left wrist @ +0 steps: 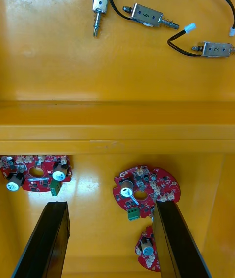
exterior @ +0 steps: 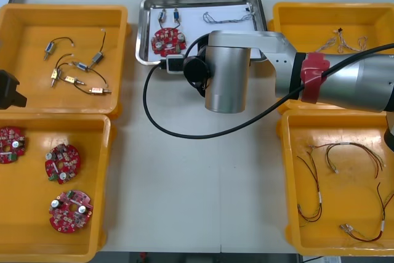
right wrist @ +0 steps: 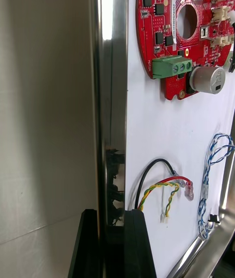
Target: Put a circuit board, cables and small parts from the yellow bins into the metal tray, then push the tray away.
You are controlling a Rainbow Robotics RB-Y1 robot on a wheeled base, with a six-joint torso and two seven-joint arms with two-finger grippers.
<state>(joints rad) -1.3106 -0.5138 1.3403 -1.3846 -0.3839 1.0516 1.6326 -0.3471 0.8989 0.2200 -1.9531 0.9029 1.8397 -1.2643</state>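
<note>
The right gripper has its two black fingers drawn almost together, pinching the near rim of the shiny rectangular metal tray. One finger stands outside the tray wall, over the light table. The other stands inside, on the tray's white floor.

In the tray, just inside the held rim, lies a round red circuit board with a green connector. Closer to the fingers lie a thin black cable, a red one and a twisted yellow and green cable. A twisted blue and white cable lies toward the tray's opposite wall. Two small metal parts rest by the tray's far side.

The left gripper hangs well to the left of the tray, spread wide and gripping nothing, over a yellow plastic bin that holds more red boards.
</note>
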